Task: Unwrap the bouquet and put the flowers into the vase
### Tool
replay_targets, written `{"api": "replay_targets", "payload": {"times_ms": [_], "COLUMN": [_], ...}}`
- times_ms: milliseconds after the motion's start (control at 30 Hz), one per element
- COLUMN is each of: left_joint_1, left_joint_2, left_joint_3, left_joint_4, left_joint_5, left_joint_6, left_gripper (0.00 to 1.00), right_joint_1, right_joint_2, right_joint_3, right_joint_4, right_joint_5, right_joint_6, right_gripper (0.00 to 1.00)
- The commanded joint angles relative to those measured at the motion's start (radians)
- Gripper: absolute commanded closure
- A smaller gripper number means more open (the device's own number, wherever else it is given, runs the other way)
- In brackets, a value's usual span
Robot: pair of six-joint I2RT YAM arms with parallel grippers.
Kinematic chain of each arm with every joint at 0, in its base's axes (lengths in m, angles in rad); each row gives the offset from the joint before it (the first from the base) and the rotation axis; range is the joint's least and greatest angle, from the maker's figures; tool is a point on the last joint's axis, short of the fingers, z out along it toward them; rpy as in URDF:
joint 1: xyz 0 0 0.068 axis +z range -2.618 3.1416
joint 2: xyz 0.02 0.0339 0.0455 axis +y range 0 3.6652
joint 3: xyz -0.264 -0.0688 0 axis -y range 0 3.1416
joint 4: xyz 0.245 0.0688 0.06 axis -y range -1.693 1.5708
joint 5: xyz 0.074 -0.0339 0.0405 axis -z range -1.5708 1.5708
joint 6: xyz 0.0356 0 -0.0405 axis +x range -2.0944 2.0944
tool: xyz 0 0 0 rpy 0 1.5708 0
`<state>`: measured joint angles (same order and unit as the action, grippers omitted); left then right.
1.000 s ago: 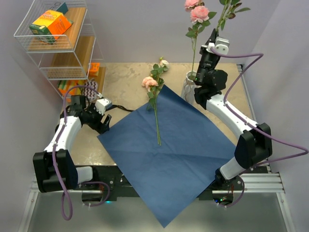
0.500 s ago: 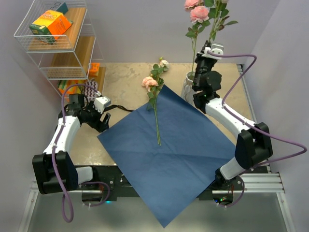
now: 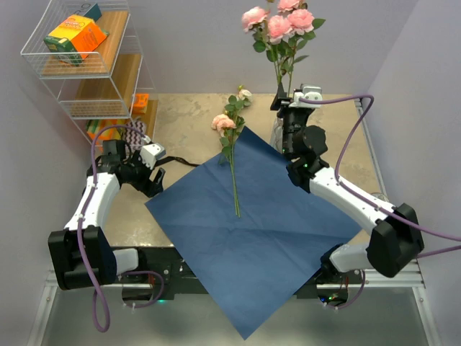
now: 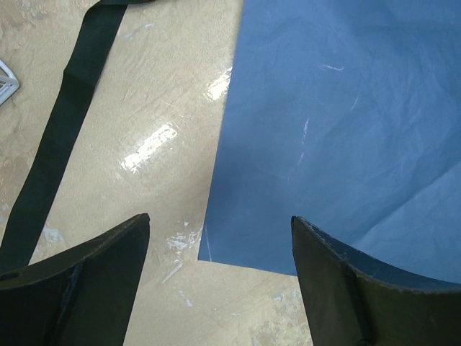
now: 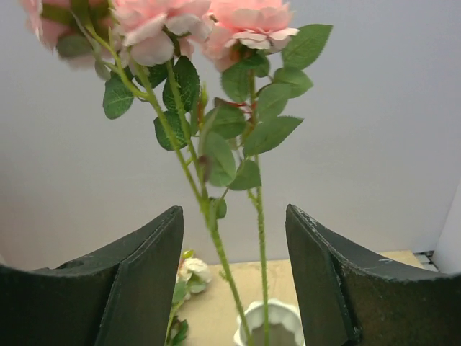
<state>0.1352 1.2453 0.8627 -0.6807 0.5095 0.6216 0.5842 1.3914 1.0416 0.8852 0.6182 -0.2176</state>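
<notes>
Overhead, logged flowers [image 3: 277, 25] upright beyond right claw [image 3: 284, 101], loose stem [image 3: 232, 166] flat on blue paper [image 3: 252, 231]. Left wrist: found left claw [image 4: 220, 288] spread wide above paper corner and counter [image 4: 144, 108]. Right wrist: found right claw parted astride stems [image 5: 209, 209], untouching, vase [image 5: 270, 321] below.

- Vase [image 5: 268, 317]: white, ribbed, wavy rim; upright at far right. It holds pink roses [image 3: 277, 27], stems upright, green leaves.
- Paper [image 3: 252, 231]: blue, unwrapped, spread flat at centre.
- Remaining flowers [image 3: 227, 128]: one leafy stem lying across the paper's far corner, heads pointing far.
</notes>
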Motion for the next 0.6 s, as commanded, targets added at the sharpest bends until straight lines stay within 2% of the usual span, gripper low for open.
{"api": "replay_targets", "payload": {"times_ms": [0,200,300,333,433,467,533,567], "left_joint_1": [0.007,0.007,0.007,0.009,0.007,0.007,0.009,0.007], "left_joint_2": [-0.023,-0.030,-0.029,-0.030,-0.035,-0.037,-0.035,-0.035], "left_joint_3": [0.035,0.007,0.004,0.006,0.010,0.010,0.012,0.010], "left_joint_4": [0.001,0.021,0.023,0.021,0.023,0.023,0.023,0.021], "left_joint_5": [0.037,0.027,0.023,0.023,0.020,0.020,0.018,0.018], "left_joint_6": [-0.006,-0.006,-0.003,-0.003,-0.005,-0.006,-0.011,-0.013], "left_gripper": [0.16,0.16,0.16,0.16,0.16,0.15,0.15,0.15], "right_joint_1": [0.074,0.193,0.256,0.267,0.269,0.270,0.270,0.270], "right_joint_2": [-0.121,-0.238,-0.259,-0.238,-0.169,-0.087,0.016,0.137], "right_joint_3": [-0.049,-0.112,-0.147,-0.147,-0.109,-0.054,0.032,0.135], "right_joint_4": [-0.060,-0.383,-0.498,-0.531,-0.656,-0.736,-0.837,-0.961], "right_joint_5": [0.057,0.084,0.005,-0.090,-0.196,-0.246,-0.255,-0.241], "right_joint_6": [0.024,0.200,0.240,0.253,0.308,0.310,0.349,0.386], "right_gripper": [0.37,0.35,0.36,0.36,0.39,0.41,0.44,0.48]}}
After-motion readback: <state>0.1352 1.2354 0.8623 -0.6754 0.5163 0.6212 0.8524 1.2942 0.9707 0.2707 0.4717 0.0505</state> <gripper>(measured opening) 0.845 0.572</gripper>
